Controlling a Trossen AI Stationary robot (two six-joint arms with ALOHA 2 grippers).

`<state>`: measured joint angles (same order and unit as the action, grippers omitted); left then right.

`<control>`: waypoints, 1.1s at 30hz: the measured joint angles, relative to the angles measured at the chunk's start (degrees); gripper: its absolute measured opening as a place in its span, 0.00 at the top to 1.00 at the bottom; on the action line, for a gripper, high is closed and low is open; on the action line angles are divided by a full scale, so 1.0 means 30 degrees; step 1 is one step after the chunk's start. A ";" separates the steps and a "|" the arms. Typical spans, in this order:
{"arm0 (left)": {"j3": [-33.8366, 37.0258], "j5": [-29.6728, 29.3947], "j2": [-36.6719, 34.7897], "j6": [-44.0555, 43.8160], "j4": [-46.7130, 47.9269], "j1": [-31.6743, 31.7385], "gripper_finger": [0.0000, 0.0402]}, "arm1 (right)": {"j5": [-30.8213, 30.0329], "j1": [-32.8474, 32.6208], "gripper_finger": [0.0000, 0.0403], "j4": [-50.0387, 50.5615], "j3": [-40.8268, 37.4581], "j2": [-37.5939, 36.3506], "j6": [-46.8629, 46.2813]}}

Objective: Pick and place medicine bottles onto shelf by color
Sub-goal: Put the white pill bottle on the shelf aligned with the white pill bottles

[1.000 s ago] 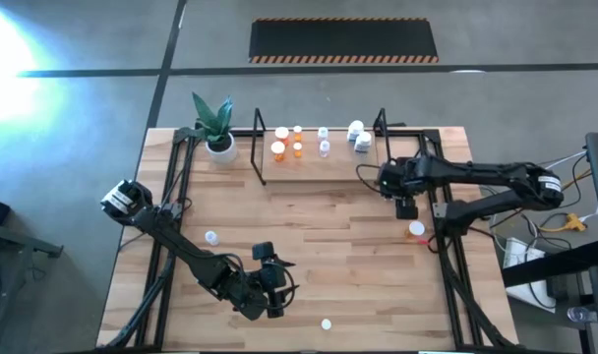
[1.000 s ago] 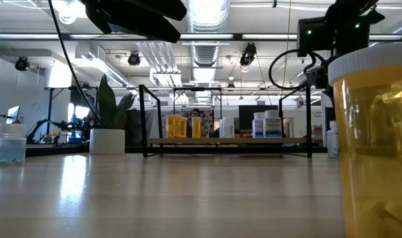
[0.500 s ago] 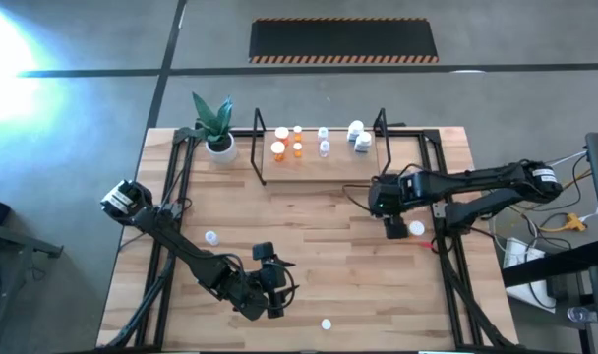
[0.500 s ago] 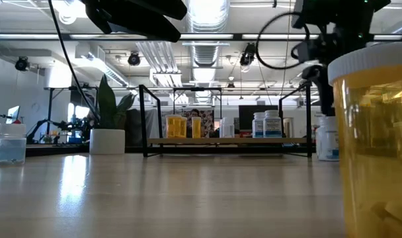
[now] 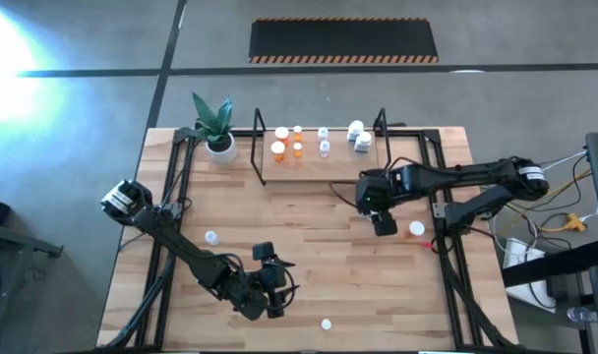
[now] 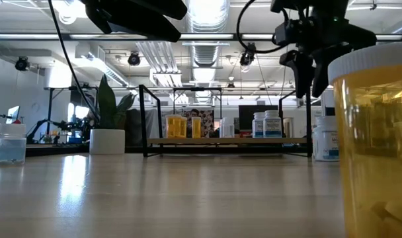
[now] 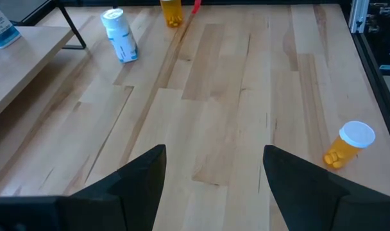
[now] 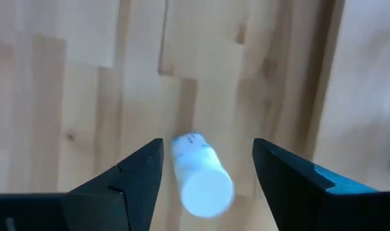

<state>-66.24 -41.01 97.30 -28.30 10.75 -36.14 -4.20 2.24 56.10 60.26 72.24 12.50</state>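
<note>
Right gripper (image 5: 383, 222) has swung inward off table's edge over past second, fingers spread, empty. White bottle (image 8: 201, 173) stands below, between its fingertips. Shelf (image 5: 319, 165) just beyond. Pickup looks next. Left gripper (image 5: 267, 285) parked, open.

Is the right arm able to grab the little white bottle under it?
Probably yes. The right gripper hangs above the white bottle, open, with the bottle standing between its fingers in the wrist view. Only bare tabletop surrounds it.
</note>
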 joint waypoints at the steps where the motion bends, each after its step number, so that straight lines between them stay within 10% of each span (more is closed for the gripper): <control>1: 0.0000 0.0007 0.0000 -0.0002 0.0008 0.0000 0.39 | -0.0179 0.0000 0.43 0.0308 0.0092 0.0027 0.0158; 17: 0.0022 0.0066 0.0000 -0.0444 0.0079 -0.0100 0.39 | -0.2035 0.0044 0.18 0.0882 -0.3060 0.0084 0.0985; 33: 0.0036 0.0073 0.0000 -0.0444 0.0075 -0.0085 0.39 | -0.1029 0.0045 0.51 -0.1546 -0.4069 0.0065 0.1006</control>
<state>-66.13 -40.80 97.30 -29.63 10.97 -36.40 -7.29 2.38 51.46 48.05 72.43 15.52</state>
